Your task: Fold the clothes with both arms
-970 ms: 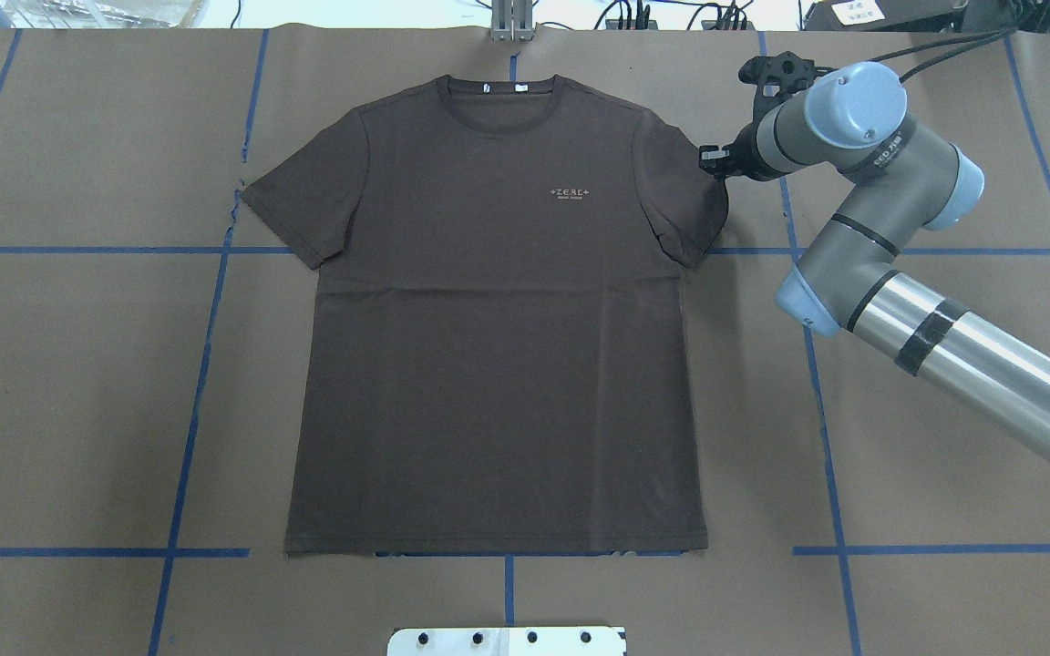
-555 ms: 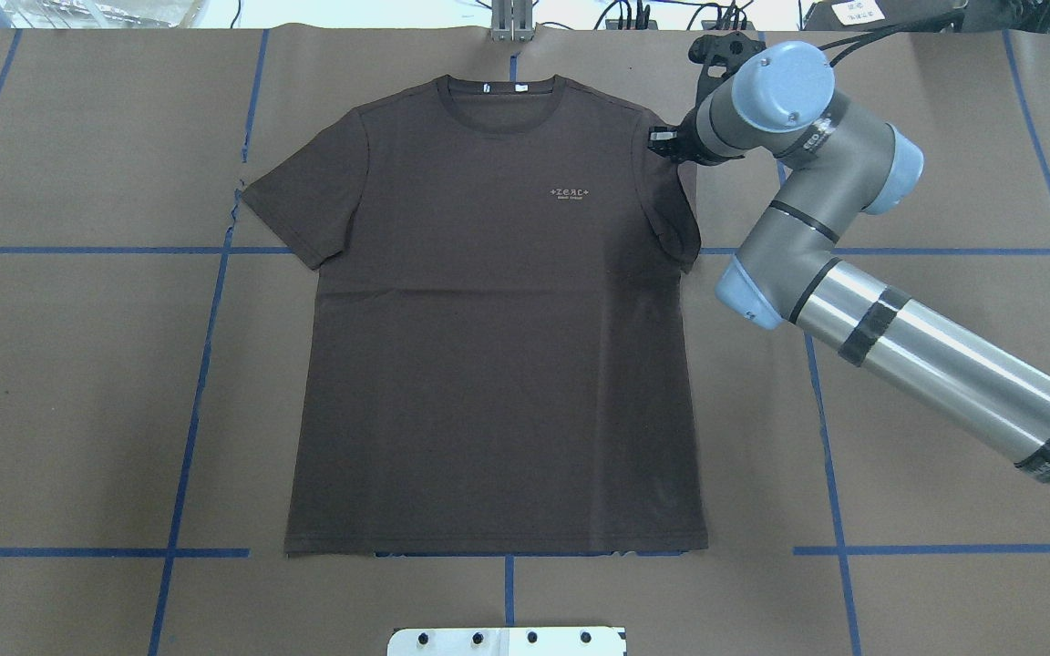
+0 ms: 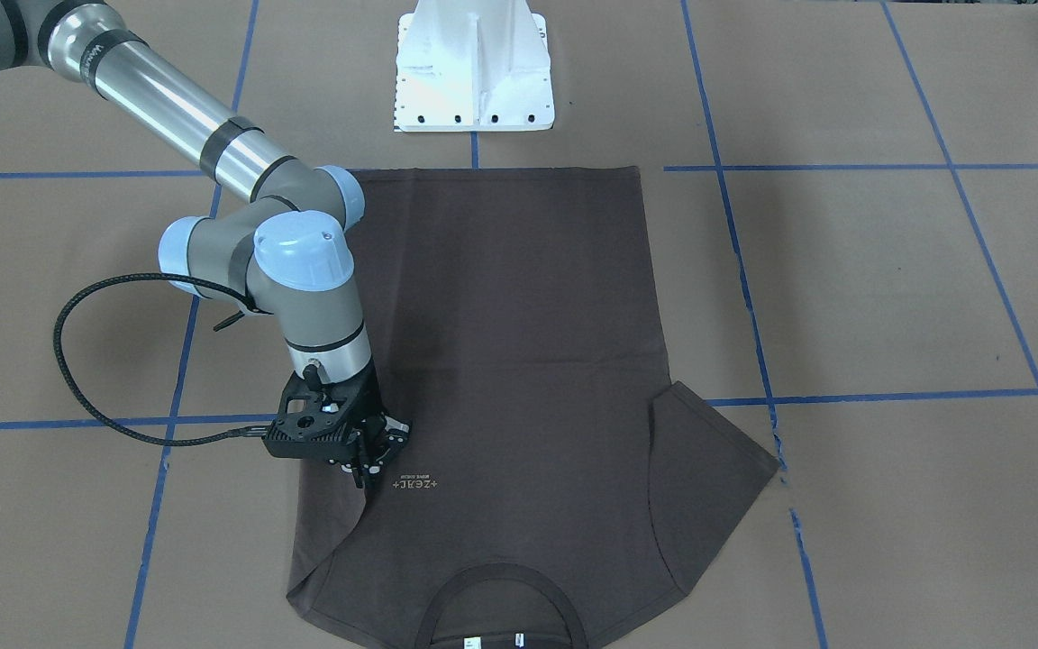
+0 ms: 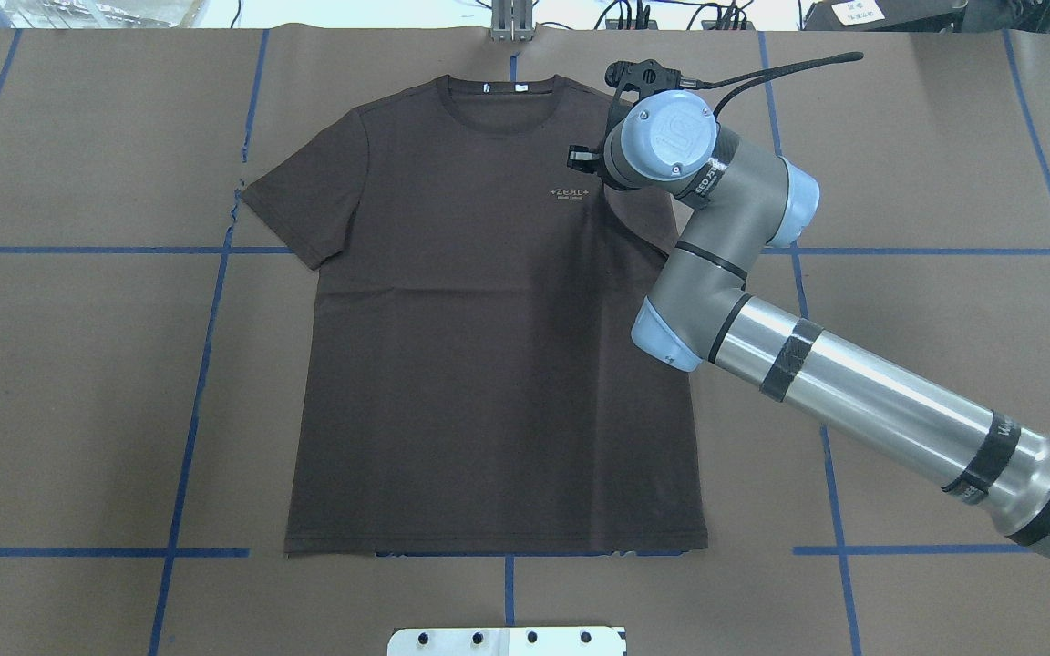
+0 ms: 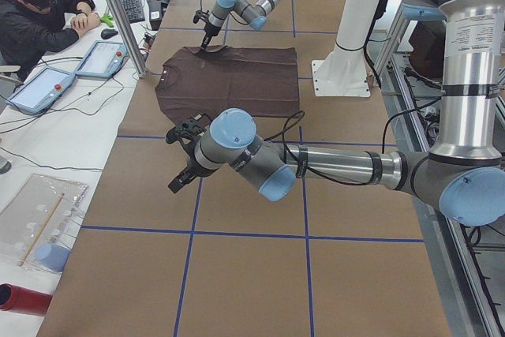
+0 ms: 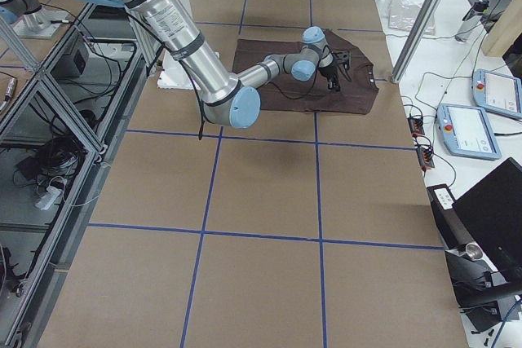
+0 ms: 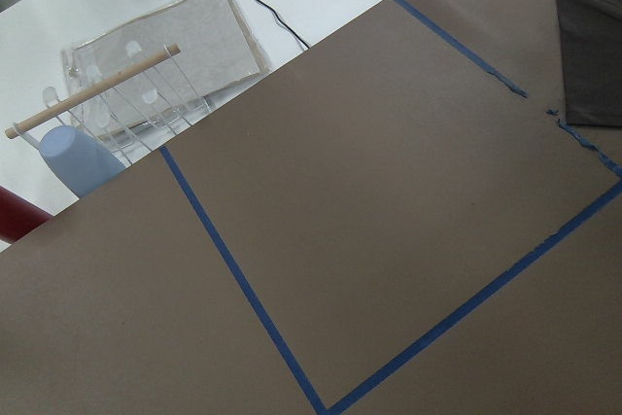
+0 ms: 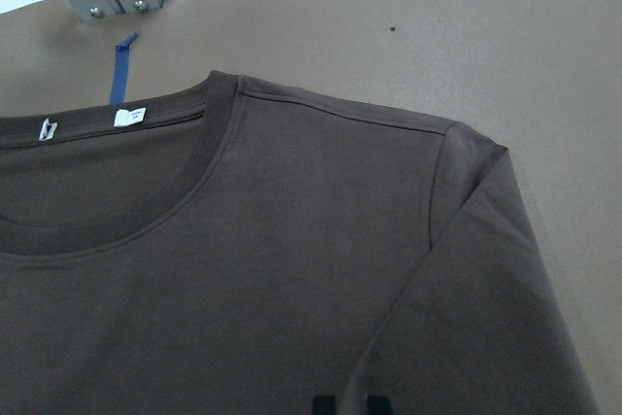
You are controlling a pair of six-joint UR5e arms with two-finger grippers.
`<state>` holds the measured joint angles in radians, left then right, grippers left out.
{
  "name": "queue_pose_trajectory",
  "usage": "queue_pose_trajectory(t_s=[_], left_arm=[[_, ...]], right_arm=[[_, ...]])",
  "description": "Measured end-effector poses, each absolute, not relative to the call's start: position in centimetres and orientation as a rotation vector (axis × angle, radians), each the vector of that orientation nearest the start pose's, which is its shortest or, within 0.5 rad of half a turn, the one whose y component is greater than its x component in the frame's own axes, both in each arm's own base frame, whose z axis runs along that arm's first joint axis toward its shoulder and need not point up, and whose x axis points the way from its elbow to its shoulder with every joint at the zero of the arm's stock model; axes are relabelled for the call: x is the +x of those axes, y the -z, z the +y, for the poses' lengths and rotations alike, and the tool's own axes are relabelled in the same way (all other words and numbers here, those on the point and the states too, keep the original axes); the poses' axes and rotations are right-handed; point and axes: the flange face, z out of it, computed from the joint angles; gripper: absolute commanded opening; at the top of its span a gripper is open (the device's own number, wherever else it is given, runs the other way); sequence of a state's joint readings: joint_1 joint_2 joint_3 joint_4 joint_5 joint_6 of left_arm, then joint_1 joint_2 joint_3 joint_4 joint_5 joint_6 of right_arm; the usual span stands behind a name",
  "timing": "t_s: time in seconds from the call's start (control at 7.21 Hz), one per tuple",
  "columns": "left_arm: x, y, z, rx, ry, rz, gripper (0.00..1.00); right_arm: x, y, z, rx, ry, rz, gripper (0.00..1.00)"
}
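Item: one dark brown short-sleeved cotton T-shirt, front up and flat, centred in the overhead view with its ribbed round collar and white neck tags at the top and its hem at the bottom. The small pale chest logo sits right of centre. The sleeve at the upper left is spread flat. The sleeve at the upper right is turned inward over the chest, its fold edge showing at the lower left of the front-facing view. Holder: the black right fingers, which look pinched shut on that sleeve's edge just beside the logo, on the silver-grey tubular right arm entering from the lower right. Second holder: the black left fingers on the silver-grey left arm, above bare desk well apart from the garment; they are wide open. Support: a brown paper-covered desk with a blue tape grid; a white pedestal base stands at the hem side. Handling note, as a judgement: the sleeve fold is in hand. Carry the edge low so the body panel is not dragged, keep the crease parallel to the side seam, let go only when the cloth rests flat, then mirror this on the opposite sleeve.
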<state>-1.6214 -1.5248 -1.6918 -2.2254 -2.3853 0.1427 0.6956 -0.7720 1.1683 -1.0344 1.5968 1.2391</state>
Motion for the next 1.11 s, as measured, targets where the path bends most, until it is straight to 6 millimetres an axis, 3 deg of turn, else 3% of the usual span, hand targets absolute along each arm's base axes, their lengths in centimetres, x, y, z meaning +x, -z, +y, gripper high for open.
queue_pose_trajectory(t_s=[0.28,0.42,0.55,0.69,0.97,1.11], left_arm=[[-8.5,-54.1,-48.8,0.764,-0.383,0.710,1.00],[-8.2,-53.8,-49.1,0.770,-0.384,0.715,1.00],[-7.2,-52.7,-49.8,0.783,-0.381,0.735,1.00],[-4.9,-51.6,-50.5,0.796,-0.391,0.771,1.00],[3.2,-48.4,-53.9,0.735,-0.337,0.910,0.96],[7.4,-46.2,-55.9,0.678,-0.249,0.968,0.80]], right_arm=[[-53.8,-27.7,-61.9,0.445,-0.320,-0.820,1.00],[-52.8,-26.5,-62.8,0.421,-0.304,-0.809,1.00],[-50.5,-25.6,-64.4,0.385,-0.265,-0.797,1.00],[-46.8,-25.7,-66.1,0.353,-0.207,-0.798,1.00],[-36.4,-29.4,-67.8,0.319,-0.064,-0.835,1.00],[-30.5,-32.2,-68.0,0.321,-0.002,-0.853,1.00]])
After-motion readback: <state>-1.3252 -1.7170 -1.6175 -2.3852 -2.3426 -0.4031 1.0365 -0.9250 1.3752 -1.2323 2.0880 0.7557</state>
